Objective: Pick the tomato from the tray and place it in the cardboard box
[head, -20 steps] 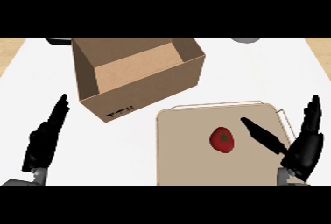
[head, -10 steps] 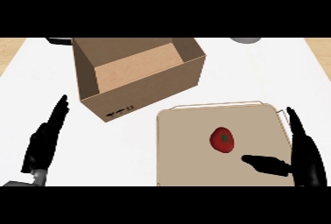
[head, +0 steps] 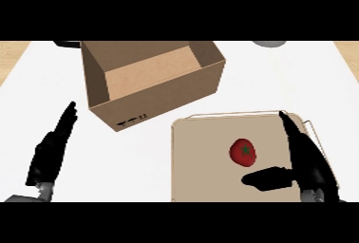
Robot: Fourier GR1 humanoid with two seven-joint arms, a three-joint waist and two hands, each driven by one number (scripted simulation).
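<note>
A red tomato (head: 242, 152) with a green stem spot lies on the beige tray (head: 203, 161) at the lower right. My right hand (head: 306, 159) stands open over the tray's right side, fingers straight and pointing away, thumb (head: 266, 178) stretched out just below the tomato without touching it. The open cardboard box (head: 151, 78) stands behind and to the left of the tray, tilted, its inside bare. My left hand (head: 51, 151) rests open at the lower left, fingers straight.
The tray's thin wire handle (head: 312, 128) sticks out at its far right corner. A grey object (head: 269, 43) and a dark one (head: 67, 43) sit at the counter's far edge. White counter (head: 119, 161) lies between my left hand and the tray.
My right hand has moved left and further over the tray, its fingers straightening beside the tomato and its thumb swinging under it. The left hand, tomato and box have not moved.
</note>
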